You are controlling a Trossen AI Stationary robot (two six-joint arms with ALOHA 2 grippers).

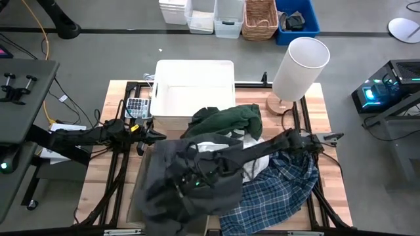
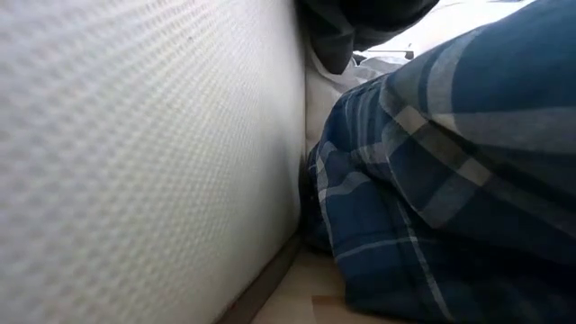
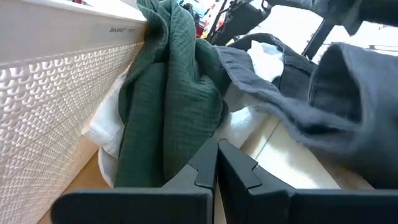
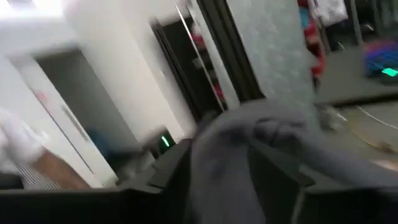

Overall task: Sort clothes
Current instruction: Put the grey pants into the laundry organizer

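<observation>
The dark grey garment lies bunched at the table's near middle, under my right gripper, which is shut on it. The dark green garment leans against the white bin's near wall and also shows in the left wrist view. White clothes lie under both. The blue-and-white plaid shirt spreads at the near right and also shows in the low view. My left gripper is shut and empty, just left of the green garment, and its fingers show closed in its wrist view. My right gripper holds a bunched fold of the dark grey garment between its two fingers. The cloth humps over the fingers and hides the place of contact. In the high view the gripper shows above the garment, and the garment's lower part lies on the pile.
The white bin stands at the table's far middle. A beige box edge shows under the grey garment at the near left. A white cylinder on a wooden base stands at the far right. A pale textured wall fills the low view's left.
</observation>
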